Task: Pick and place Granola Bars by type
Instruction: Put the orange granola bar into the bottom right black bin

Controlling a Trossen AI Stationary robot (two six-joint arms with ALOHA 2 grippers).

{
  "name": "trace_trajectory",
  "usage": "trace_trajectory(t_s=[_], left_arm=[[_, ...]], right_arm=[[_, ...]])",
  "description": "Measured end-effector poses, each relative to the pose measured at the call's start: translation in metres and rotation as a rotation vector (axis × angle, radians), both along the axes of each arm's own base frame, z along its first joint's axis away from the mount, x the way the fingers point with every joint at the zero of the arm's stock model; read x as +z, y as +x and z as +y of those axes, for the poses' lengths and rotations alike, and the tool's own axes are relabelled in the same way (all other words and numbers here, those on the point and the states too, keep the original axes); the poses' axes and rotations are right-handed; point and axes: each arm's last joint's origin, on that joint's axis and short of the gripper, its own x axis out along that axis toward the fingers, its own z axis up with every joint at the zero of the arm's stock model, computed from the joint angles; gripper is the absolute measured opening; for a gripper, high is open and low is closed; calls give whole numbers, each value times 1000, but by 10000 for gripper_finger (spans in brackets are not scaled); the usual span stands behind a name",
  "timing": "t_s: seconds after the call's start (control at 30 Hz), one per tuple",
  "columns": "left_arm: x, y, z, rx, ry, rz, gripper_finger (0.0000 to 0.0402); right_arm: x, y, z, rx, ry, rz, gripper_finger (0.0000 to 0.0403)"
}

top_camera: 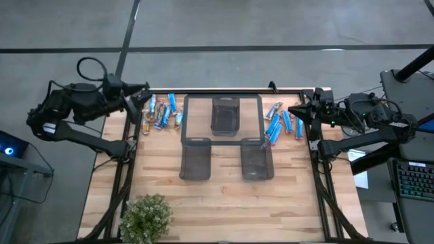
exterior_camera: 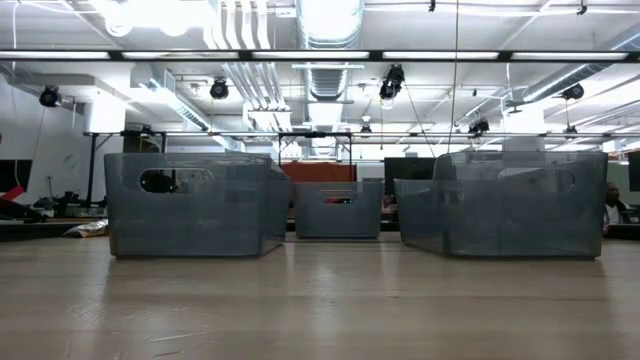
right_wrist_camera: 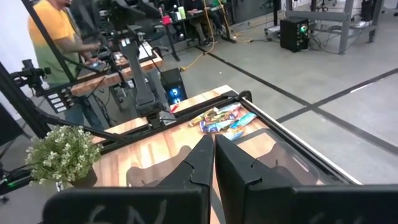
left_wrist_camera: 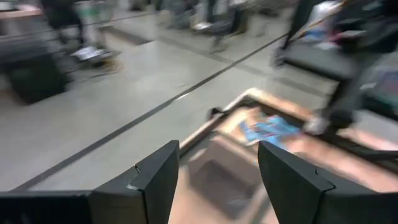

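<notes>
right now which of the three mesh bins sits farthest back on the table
The middle mesh bin: it sits at the table's far edge between the two bar piles, while the left bin and right bin sit side by side nearer the plant.

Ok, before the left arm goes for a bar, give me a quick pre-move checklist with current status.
1. Left pincer open, nothing between the fingers: ok.
2. Right pincer shut, parked at the table's right edge: ok.
3. Bars within left reach: pile of Granola Bars at the table's left rear: ok.
4. Second pile on the right, not yet sorted: not ok.
5. Three mesh bins upright: ok.
6. Bin contents: none.
</notes>
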Motion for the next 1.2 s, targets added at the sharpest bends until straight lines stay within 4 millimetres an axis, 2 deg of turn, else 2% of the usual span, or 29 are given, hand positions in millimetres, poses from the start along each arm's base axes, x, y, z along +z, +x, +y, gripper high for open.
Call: trace_trajectory(t_s=[0.23, 0.43, 0.63, 0.77, 0.9, 1.03, 1.2], left_arm=[[3, 24, -1, 25, 2, 101, 202], [-6, 44, -3, 33, -21, 142, 202], [-9, 55, 1, 70, -56, 142, 202], [-14, 62, 9, 118, -150, 127, 202], [-12, 60, 23, 137, -245, 138, 202], [-12, 64, 36, 157, -260, 207, 202], [-6, 60, 50, 180, -271, 207, 202]], right_arm=[[-3, 1, 0, 0, 0, 15, 8], [-8, 3, 0, 0, -1, 32, 8], [-10, 4, 0, 1, -1, 40, 8], [-11, 5, 0, 1, -1, 44, 8], [-11, 5, 0, 1, -1, 44, 8], [-11, 5, 0, 1, -1, 44, 8], [-11, 5, 0, 1, -1, 44, 8]])
